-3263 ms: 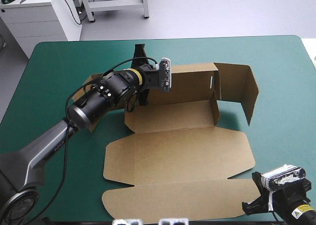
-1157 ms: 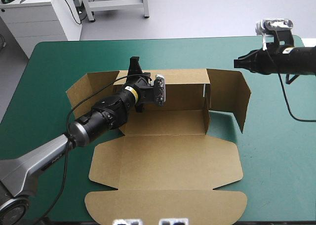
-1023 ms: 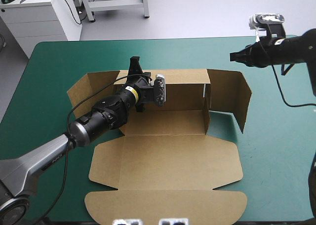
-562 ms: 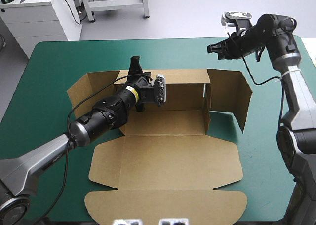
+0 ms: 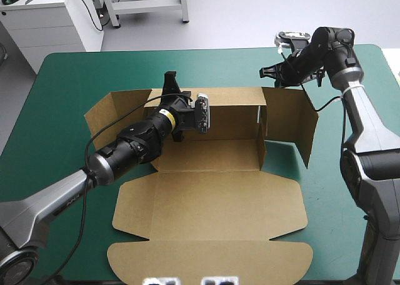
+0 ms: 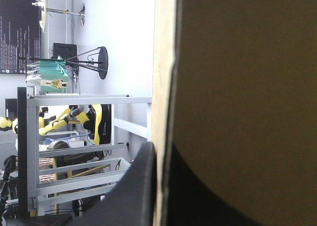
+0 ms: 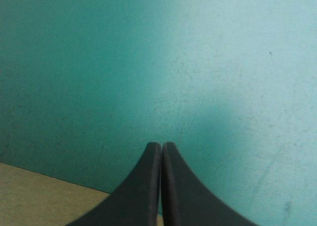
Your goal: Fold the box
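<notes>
Box [image 5: 212, 204] sits mostly unfolded on the teal-green tabletop [image 5: 56, 104]. Its big flat panels and rounded lid flap spread toward the near edge, back past the wrist of the left hand [image 5: 177, 107]. The rear wall is raised. The left hand is clamped on that wall near its left end. In the left wrist view the board edge [image 6: 166, 87] runs straight between the black fingers [image 6: 141, 186], which are all but closed on it, and the brown wall fills one side. The side flap just beside the left hand is half raised and leans outward.

At the wall's other end, well apart from the left hand, the right side panel stands upright and sticks outward, not yet folded round the corner. The right hand [image 5: 267, 71] hovers just beyond that far right corner. Its fingers are pressed together to one point and hold nothing. In the right wrist view the clenched fingertips [image 7: 153, 156] are over bare teal-green cover [image 7: 208, 62]. A corner of brown board [image 7: 34, 194] shows low beside the hand; whether they touch cannot be told. The two hands are well apart, with the rear wall between them.
</notes>
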Robot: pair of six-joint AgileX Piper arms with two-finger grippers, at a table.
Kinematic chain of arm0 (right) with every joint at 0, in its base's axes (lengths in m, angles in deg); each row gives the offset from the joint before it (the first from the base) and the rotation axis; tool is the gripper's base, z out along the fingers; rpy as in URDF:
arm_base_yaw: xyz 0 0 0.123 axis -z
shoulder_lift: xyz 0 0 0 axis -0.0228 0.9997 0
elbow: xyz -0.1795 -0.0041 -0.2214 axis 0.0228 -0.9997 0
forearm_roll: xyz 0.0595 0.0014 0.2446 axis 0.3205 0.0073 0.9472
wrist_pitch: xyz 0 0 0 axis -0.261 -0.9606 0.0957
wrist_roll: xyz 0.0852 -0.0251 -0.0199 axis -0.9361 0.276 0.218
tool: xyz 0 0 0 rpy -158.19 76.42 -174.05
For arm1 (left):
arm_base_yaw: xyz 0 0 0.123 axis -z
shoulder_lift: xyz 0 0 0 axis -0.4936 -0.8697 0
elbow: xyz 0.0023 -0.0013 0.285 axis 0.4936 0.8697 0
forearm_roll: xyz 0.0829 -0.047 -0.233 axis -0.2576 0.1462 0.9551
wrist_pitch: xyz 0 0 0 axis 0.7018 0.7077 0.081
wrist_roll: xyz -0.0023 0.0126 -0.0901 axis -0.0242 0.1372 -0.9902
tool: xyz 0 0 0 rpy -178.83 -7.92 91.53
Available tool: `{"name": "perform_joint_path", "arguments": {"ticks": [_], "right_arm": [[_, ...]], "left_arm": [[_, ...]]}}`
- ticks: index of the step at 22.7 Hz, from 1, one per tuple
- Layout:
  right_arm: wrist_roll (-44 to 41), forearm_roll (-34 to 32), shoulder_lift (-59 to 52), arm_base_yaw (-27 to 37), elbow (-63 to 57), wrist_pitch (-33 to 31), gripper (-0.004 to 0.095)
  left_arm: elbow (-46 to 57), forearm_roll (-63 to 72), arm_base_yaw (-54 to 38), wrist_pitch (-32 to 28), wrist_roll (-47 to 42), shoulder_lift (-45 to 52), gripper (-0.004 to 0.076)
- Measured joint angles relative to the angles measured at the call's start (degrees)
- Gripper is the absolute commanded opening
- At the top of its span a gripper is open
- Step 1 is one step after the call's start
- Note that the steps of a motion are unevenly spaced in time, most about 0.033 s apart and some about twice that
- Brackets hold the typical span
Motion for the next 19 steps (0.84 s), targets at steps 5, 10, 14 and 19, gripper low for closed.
{"name": "perform_joint_path", "arguments": {"ticks": [5, 10, 14, 19], "right_arm": [[-0.17, 0.35, -1.36, -0.17, -3.61, 0.06, 0.0000], [0.00, 0.43, -6.22, -0.35, -10.41, 0.10, -0.0001], [2.18, 3.57, -12.14, -0.35, -18.40, 0.24, -0.0001], [7.44, 8.61, -20.19, -0.35, -34.31, 6.86, -0.0001]], "left_arm": [[0.00, 0.00, 0.00, 0.00, -0.05, 0.00, -0.0008], [0.00, -0.25, 0.00, 0.00, -0.09, -0.05, -0.0008], [0.00, -0.64, 0.00, 0.17, -0.17, -0.11, -0.0008], [0.00, -1.13, 0.00, 0.13, -0.82, -0.17, -0.0008]]}}
